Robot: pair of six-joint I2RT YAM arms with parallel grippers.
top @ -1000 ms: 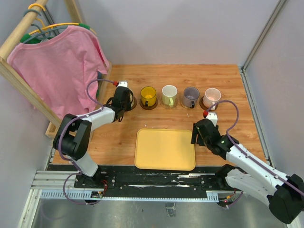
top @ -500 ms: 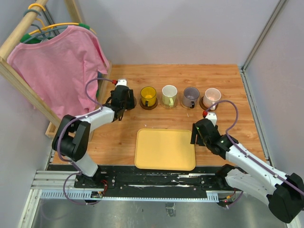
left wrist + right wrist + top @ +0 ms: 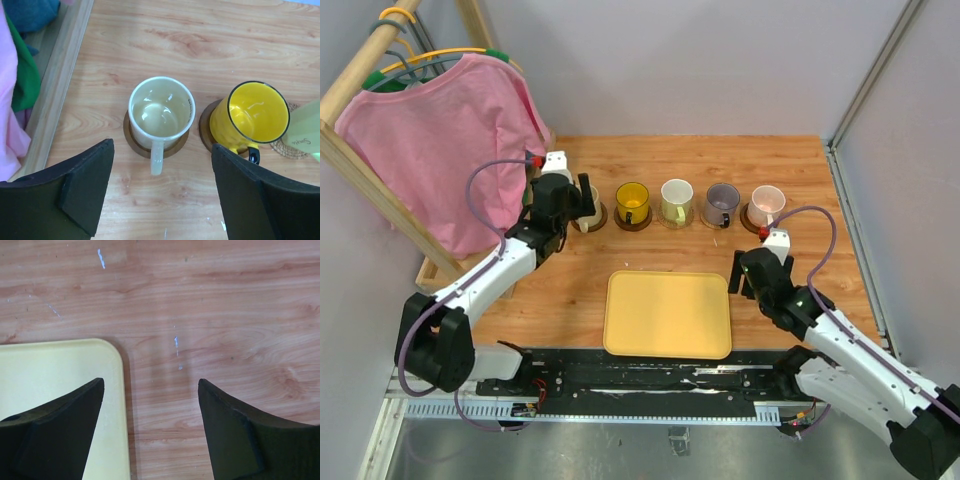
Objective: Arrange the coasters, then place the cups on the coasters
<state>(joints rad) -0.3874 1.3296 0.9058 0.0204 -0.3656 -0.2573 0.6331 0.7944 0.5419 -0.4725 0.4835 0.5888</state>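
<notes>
The wooden table [image 3: 800,170] carries a row of five cups [image 3: 676,200] at twelve o'clock from the yellow tray [image 3: 668,313], each on a coaster [image 3: 131,145]. The left gripper [image 3: 162,146] hangs wide open over the beige cup [image 3: 161,112], at the row's nine o'clock end, gripping nothing. The right gripper [image 3: 150,382], likewise spread and empty, hovers at the tray's two o'clock corner.

You have five upright cups in a row along the table's [image 3: 800,170] far half, each on its own coaster. From the left edge: beige cup [image 3: 161,112], yellow cup [image 3: 255,115], white cup [image 3: 676,197], grey-purple cup [image 3: 722,199], pink cup [image 3: 767,201]. The beige cup's handle points to the near edge, and its dark brown coaster [image 3: 129,137] shows round the base.
</notes>
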